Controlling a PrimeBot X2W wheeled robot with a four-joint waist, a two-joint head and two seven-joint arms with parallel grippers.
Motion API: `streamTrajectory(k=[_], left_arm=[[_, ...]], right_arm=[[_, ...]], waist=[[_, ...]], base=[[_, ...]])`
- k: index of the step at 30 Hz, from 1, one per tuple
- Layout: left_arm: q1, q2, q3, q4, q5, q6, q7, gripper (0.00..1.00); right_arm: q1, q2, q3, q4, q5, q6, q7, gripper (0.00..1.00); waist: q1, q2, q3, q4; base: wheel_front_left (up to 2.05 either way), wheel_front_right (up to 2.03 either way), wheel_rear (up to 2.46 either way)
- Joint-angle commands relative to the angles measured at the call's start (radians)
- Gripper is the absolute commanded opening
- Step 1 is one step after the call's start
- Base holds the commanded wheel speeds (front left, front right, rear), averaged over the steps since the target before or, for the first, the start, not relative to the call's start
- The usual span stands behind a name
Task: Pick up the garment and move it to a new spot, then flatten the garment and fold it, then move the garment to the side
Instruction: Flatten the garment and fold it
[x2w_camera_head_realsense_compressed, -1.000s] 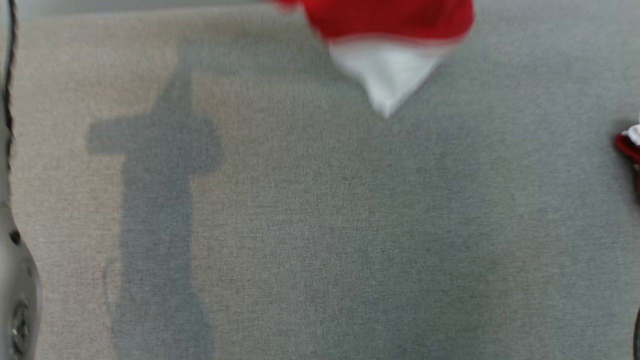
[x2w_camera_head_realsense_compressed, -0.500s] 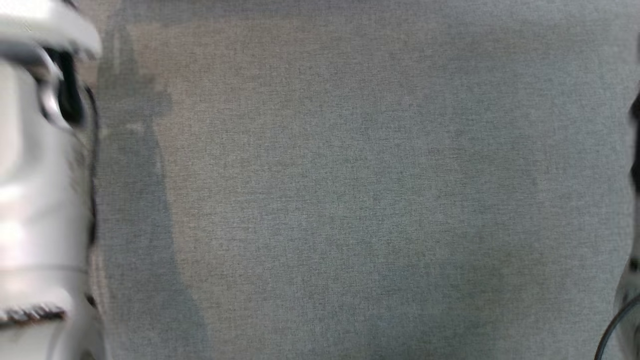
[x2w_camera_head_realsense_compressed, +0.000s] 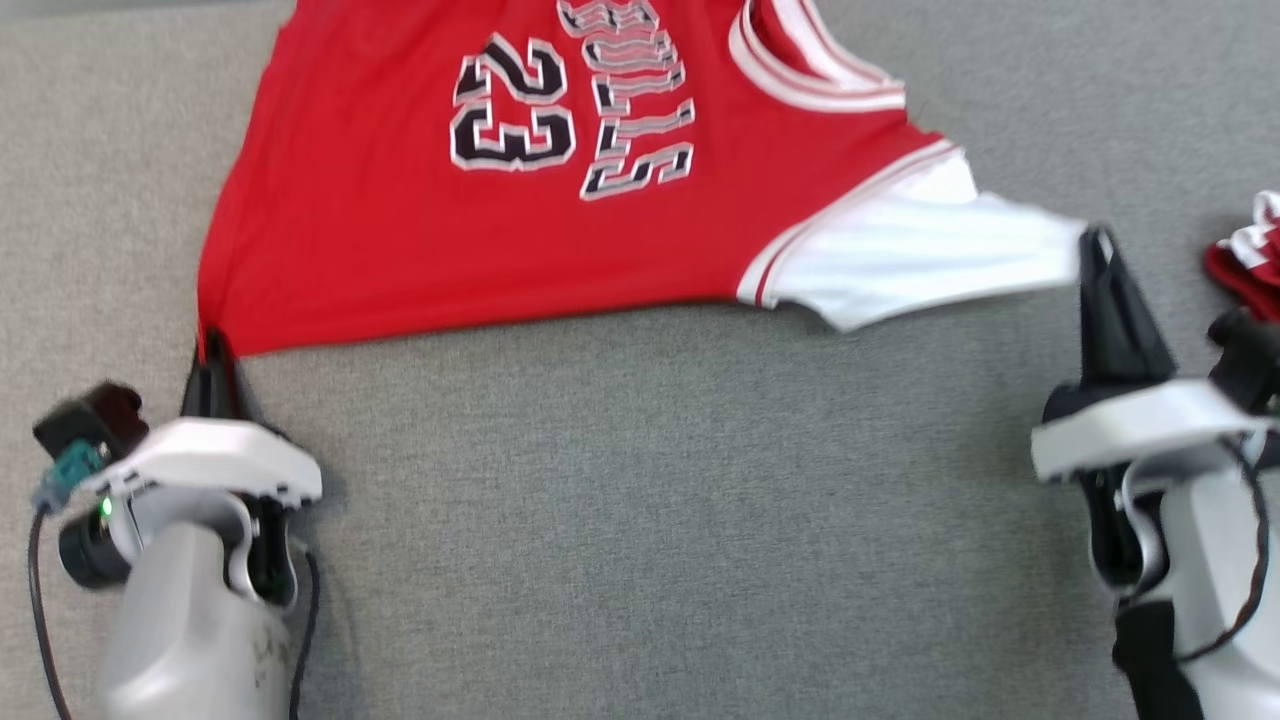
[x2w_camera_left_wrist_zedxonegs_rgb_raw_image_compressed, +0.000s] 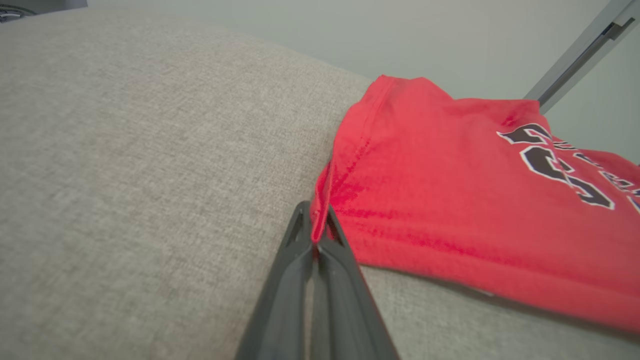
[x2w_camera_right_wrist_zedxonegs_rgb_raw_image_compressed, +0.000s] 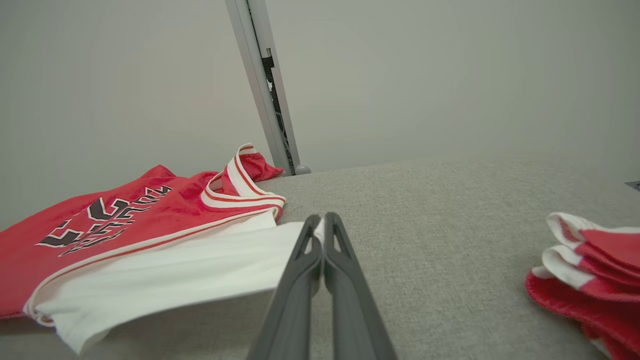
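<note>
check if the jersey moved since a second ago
Yes. Against the folded red pile, still at the right edge, the jersey has come down the view and spread leftward, held by the left gripper and right gripper.

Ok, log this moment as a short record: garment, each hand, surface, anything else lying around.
garment: red jersey with a white sleeve, print side up, spread out
left hand: shut on the jersey's red hem corner
right hand: shut on the tip of the white sleeve
surface: grey fabric surface
other: pile of red and white cloth on the robot's right, apart from the jersey
</note>
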Motion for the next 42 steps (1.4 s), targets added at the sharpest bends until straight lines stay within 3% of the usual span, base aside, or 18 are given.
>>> streamTrajectory(k=[1, 9, 17, 28, 35, 42], left_arm=[[0.087, 0.005, 0.007, 0.04, -0.029, 0.003, 0.004, 0.0], [0.262, 0.006, -0.047, 0.008, -0.119, 0.014, 0.005, 0.0], [0.488, 0.008, -0.111, -0.082, -0.153, 0.053, 0.005, 0.0], [0.689, 0.008, -0.179, -0.19, -0.167, 0.077, 0.003, 0.0], [0.703, 0.007, -0.194, -0.342, -0.124, 0.057, 0.001, 0.0], [0.59, 0.005, -0.235, -0.464, -0.08, 0.05, 0.001, 0.0]], right_arm=[[0.039, -0.01, -0.007, -0.01, 0.011, -0.003, -0.002, 0.0], [0.244, 0.012, -0.005, 0.019, 0.013, -0.003, -0.002, 0.0], [0.431, 0.027, -0.009, 0.063, -0.019, -0.004, -0.002, 0.0], [0.608, 0.02, 0.02, 0.039, -0.016, -0.003, -0.002, 0.0], [0.619, 0.011, 0.028, -0.041, 0.001, -0.003, -0.002, 0.0], [0.478, 0.017, 0.057, -0.105, 0.021, -0.002, -0.002, 0.0]], waist=[[0.0, -0.0001, -0.044, -0.014], [0.0, -0.0001, -0.188, -0.029], [0.0, -0.0001, -0.328, -0.03], [0.0, -0.0001, -0.413, -0.015], [0.0, -0.0001, -0.404, 0.008], [0.0, -0.0001, -0.359, 0.026]], base=[[0.0, 0.0, 0.0], [0.0, 0.0, 0.0], [0.0, 0.0, 0.0], [0.0, 0.0, 0.0], [0.0, 0.0, 0.0], [0.0, 0.0, 0.0]])
